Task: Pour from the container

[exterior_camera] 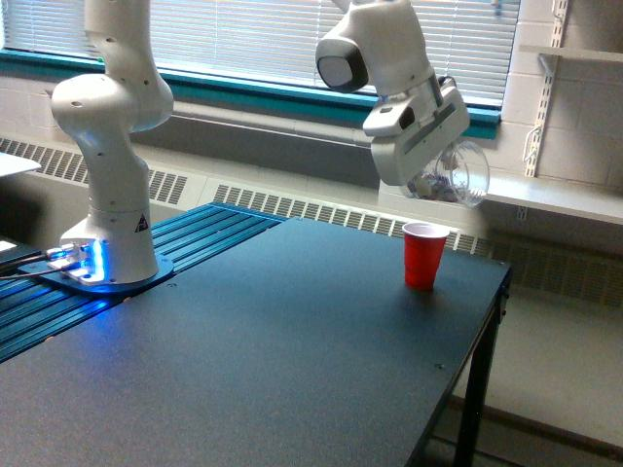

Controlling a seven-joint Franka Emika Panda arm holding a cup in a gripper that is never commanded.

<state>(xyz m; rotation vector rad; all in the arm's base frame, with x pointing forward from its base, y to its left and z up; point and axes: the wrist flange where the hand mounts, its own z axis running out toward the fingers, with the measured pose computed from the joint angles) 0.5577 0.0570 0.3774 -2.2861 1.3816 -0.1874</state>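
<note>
White, jointed robot arm (pixel 107 126) rises from a round base (pixel 102 268) lit blue at the exterior view's left, bends out of frame at the top, and comes back down at the right. Its claw (pixel 440 173) is clamped on the clear see-through plastic cup-like jar (pixel 453 177), which hangs in the air above the desk, tipped well off upright, close to lying on its side. The claw's white housing covers most of the grip, so the fingers themselves cannot be made out. Small reddish-brown bits (pixel 430 187) show through the jar's wall, gathered along its lower side. The jar sits above the red plastic cup (pixel 424 255) and slightly toward the exterior view's right, clear of it, not touching.

The red cup stands upright on the dark matte desk (pixel 273 350), near the desk's far right corner, well apart from the arm's base. Blue ribbed panel (pixel 156 263) runs under the base along the desk's left side. Behind the scene are closed window blinds (pixel 253 39) over a teal sill (pixel 253 92), and a white wall shelf (pixel 555 195) just behind the jar.
</note>
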